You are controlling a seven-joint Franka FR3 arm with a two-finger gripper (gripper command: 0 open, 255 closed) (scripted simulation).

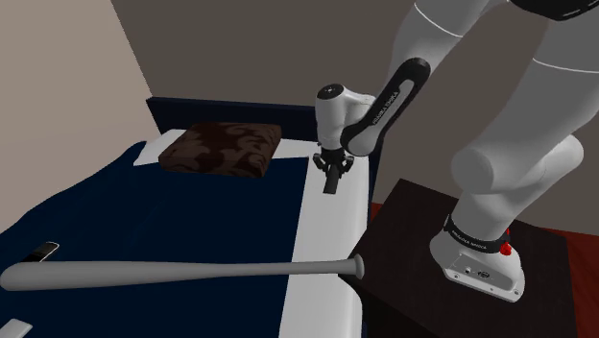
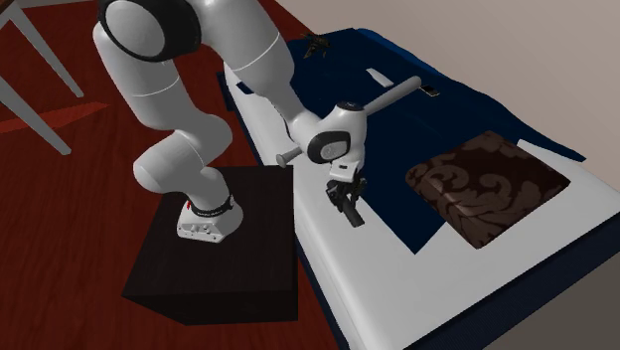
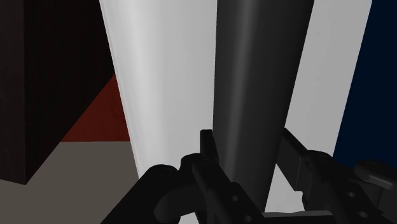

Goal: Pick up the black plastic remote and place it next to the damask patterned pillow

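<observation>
Navy bed (image 1: pixel 192 211) below me, white strip (image 1: pixel 331 230) along its edge. I see the black remote (image 3: pixel 254 95) above that strip, clasped in the gripper (image 2: pixel 344 197), hanging nearly upright, slightly tilted. Damask pillow (image 1: pixel 223 147) lies toward the shoulder view's left.

The supporting surface is a bed (image 1: pixel 192 221) that takes up the left and centre of the shoulder view. It carries a dark blue cover, and a white sheet strip (image 1: pixel 331 230) is exposed along its right side. A dark blue headboard (image 1: pixel 230 108) stands at upper centre. A brown damask pillow (image 1: pixel 221 149) lies flat on the cover just below the headboard. A grey baseball bat (image 1: pixel 173 274) lies across the lower frame, with its knob on the white strip and its barrel toward the lower left. A small flat dark device (image 1: pixel 42 253) lies on the cover at the left edge, just beside the barrel. In the second exterior view the pillow sits at right centre.
</observation>
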